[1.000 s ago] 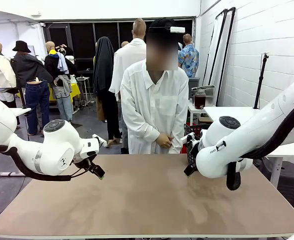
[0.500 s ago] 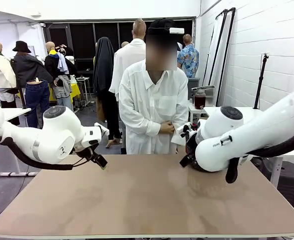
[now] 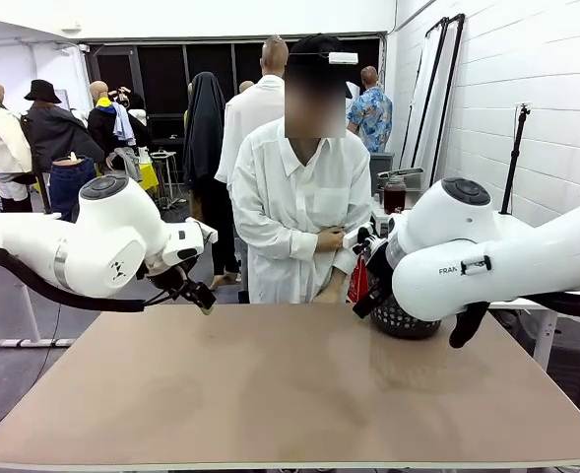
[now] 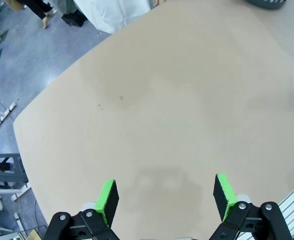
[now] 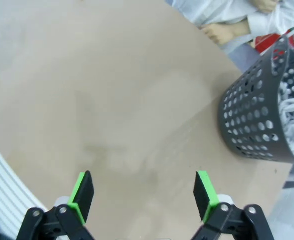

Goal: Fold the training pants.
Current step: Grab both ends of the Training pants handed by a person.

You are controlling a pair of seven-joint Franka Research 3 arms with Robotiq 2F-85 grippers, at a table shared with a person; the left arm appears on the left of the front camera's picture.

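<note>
Matte tan table | perforated black basket | left gripper agape | right gripper agape

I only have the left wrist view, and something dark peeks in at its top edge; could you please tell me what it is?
Observer: It is a black mesh basket, standing on the table near the far edge, on the robot's right side.
Operator: Thank you. Is there anything in it?
Observer: The right wrist view shows pale crumpled fabric through its holes; I cannot tell what garment it is.
Operator: And how is the right hand placed?
Observer: The right hand is open and holds nothing, above bare table short of the basket.
</note>
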